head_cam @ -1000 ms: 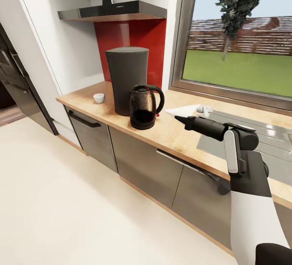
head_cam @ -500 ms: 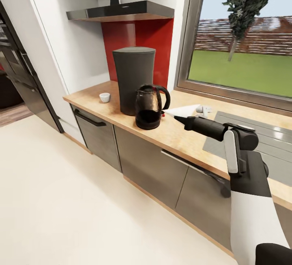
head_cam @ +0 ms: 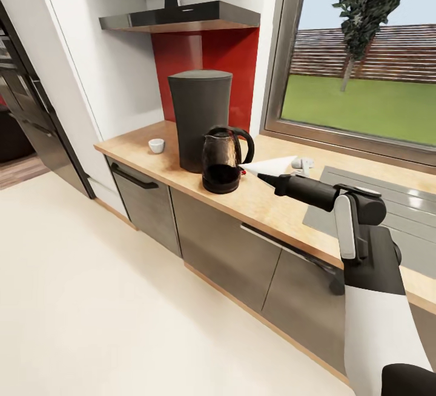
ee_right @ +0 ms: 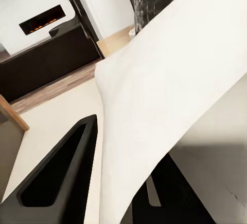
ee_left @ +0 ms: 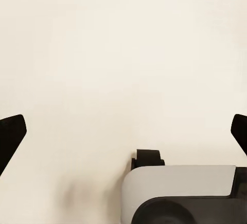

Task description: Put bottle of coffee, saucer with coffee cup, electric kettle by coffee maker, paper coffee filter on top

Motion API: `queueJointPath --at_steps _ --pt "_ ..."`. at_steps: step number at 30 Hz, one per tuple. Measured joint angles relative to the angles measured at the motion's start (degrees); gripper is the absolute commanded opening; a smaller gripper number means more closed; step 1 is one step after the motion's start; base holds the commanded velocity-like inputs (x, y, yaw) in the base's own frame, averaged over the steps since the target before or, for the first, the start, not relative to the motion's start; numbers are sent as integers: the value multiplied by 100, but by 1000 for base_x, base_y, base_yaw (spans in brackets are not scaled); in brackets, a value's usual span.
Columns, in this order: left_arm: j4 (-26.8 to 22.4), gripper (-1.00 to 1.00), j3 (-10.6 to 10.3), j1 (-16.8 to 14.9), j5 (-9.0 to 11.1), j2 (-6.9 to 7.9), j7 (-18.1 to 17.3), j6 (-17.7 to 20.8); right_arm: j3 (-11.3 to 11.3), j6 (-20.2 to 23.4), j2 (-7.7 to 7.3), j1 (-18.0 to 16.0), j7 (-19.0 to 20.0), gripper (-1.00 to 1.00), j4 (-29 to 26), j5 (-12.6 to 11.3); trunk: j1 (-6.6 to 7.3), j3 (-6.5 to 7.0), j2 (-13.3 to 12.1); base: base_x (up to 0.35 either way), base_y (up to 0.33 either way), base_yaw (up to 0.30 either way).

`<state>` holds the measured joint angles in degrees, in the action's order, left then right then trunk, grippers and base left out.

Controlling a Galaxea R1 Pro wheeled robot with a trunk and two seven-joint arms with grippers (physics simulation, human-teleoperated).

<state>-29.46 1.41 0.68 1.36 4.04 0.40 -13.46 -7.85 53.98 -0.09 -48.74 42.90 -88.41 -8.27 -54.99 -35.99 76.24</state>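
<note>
Right gripper [head_cam: 264, 175] clamped on filter [head_cam: 274, 165], tip just beside kettle [head_cam: 223, 160]; left gripper [ee_left: 123, 131] fingers apart over floor [ee_left: 103, 54].

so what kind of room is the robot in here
A home kitchen, by the look of it: a long wood-grain countertop over grey cabinet fronts, a coffee maker and electric kettle standing on it, and a window looking onto a lawn.
</note>
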Motion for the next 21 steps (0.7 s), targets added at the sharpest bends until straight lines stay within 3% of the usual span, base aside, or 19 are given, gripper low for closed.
queueJointPath --at_steps 9,21 --pt "0 100 8 0 0 -1 7 0 0 0 0 0 1 -100 0 -8 0 0 0 0 0 8" --pt "-1 100 8 0 0 0 8 -1 0 1 1 0 2 -100 0 -8 -2 0 0 -44 -36 144"
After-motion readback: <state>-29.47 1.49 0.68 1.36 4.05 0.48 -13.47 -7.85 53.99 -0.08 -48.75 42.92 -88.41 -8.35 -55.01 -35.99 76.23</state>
